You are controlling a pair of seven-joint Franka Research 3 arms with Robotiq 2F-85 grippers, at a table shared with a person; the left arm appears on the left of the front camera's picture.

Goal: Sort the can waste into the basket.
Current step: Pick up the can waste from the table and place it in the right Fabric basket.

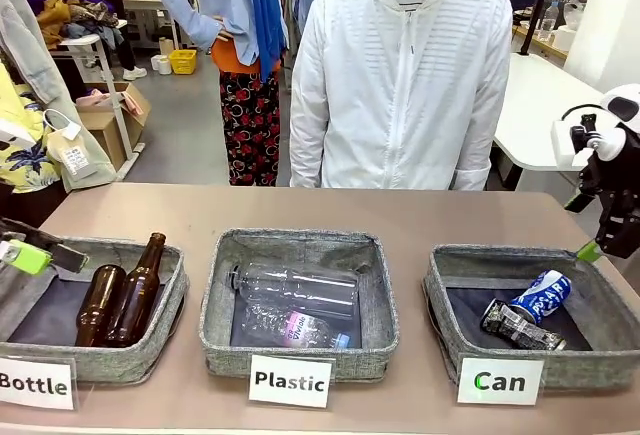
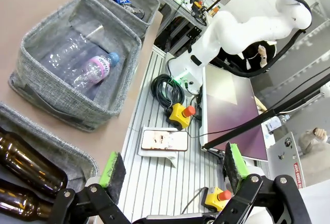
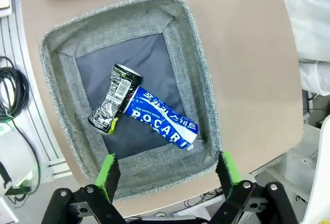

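Across the brown surface (image 1: 400, 210) stood three grey fabric rectangular baskets in a row, each with a white sign in front. Inside the right-hand grey fabric basket with dark lining (image 1: 455, 300), signed "Can", lay two small metal drink cans on their sides, touching each other: the blue can with white lettering (image 1: 541, 296) and, just beside it, the crushed black can with silver-white print (image 1: 520, 328). Above that basket's far right corner hung the right tool (image 3: 167, 175), its green pads spread wide apart and grasping nothing; from its wrist both cans showed out beyond the pads, toward the middle of the basket. At the left end, the left tool (image 2: 172, 170) hovered over the edge of the basket signed "Bottle" (image 1: 120, 360), jaws likewise released and empty; two brown glass bottles (image 1: 125, 293) lay in that basket. The middle basket signed "Plastic" (image 1: 300, 350) held clear plastic bottles (image 1: 295, 290). A person in a white zipped jacket (image 1: 400, 85) stood at the far side.
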